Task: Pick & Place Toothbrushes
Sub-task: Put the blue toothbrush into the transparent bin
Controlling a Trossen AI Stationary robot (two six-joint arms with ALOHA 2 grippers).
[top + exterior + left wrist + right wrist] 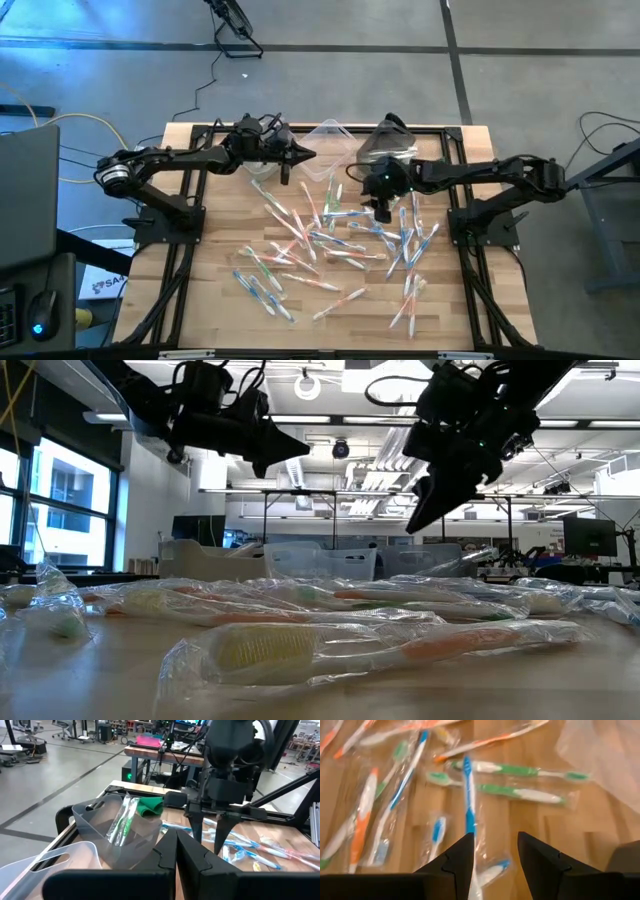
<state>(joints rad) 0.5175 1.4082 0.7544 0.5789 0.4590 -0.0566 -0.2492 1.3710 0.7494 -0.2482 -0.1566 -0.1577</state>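
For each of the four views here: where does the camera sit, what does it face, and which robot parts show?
High: above, straight down on the table, both arms.
Low: table-top height, across wrapped toothbrushes, both grippers overhead.
Left wrist: past the shut left gripper toward a clear bin and the right arm.
Right wrist: down past the open right gripper onto toothbrushes.
Shared: high and left wrist both show the right gripper.

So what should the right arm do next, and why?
Probably lower straight down: the right gripper hovers open and empty above the table, and a blue toothbrush lies right ahead between its fingers. The left gripper waits shut by the bins.
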